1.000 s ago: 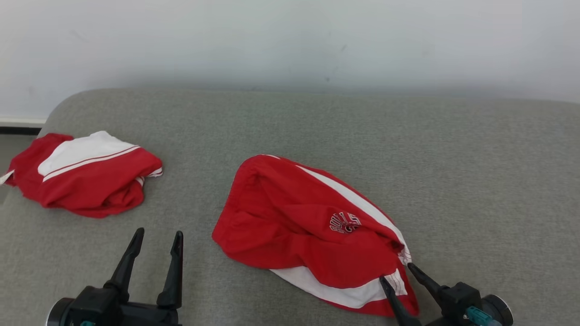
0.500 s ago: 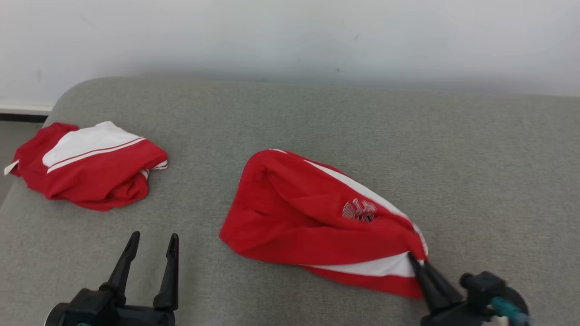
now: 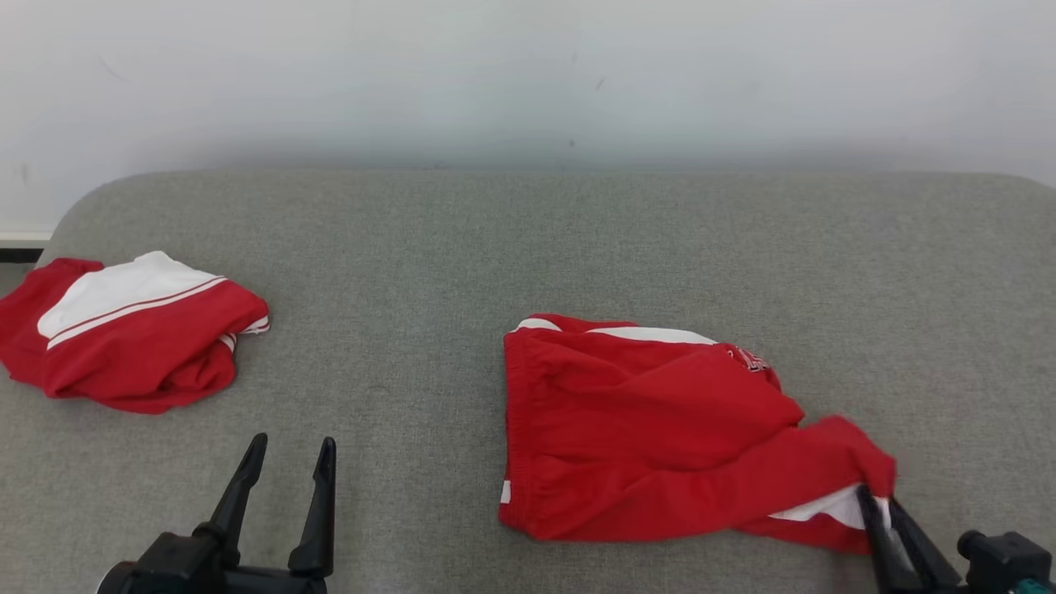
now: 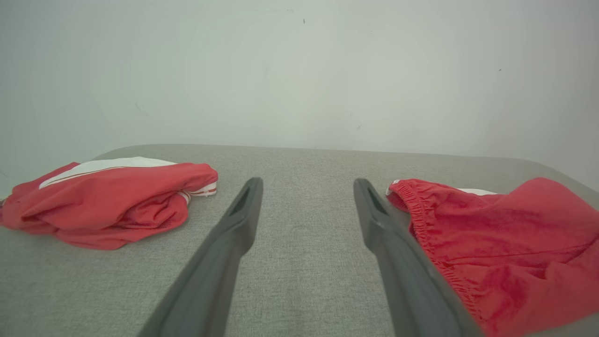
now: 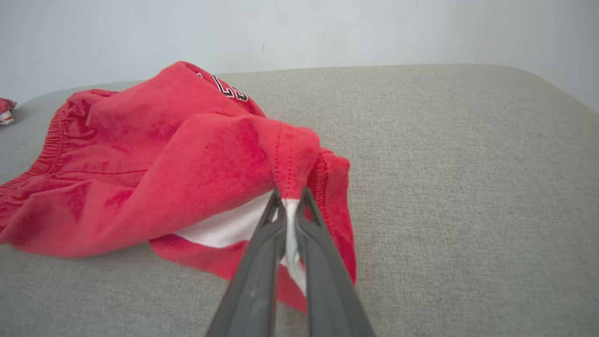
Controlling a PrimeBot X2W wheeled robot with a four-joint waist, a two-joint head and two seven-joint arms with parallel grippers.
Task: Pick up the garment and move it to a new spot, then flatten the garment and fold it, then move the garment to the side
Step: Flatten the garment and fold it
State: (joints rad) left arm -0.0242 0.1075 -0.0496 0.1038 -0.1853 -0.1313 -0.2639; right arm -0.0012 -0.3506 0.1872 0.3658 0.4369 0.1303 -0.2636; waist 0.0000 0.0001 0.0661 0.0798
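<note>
Nearest, the right tool (image 3: 876, 500) is clamped on a hem corner of the red garment (image 3: 643, 429), likely so it can drag it elsewhere. The left tool (image 3: 293, 443) hangs spread and empty. The garment lies rumpled right of centre on the grey cushion (image 3: 495, 247). A second red bundle (image 3: 124, 338) sits far left.

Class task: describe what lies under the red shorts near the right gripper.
The shorts rest on the grey cushion. Where the right gripper pinches them, a white panel shows under the red top layer. Anything else beneath the cloth is covered.
</note>
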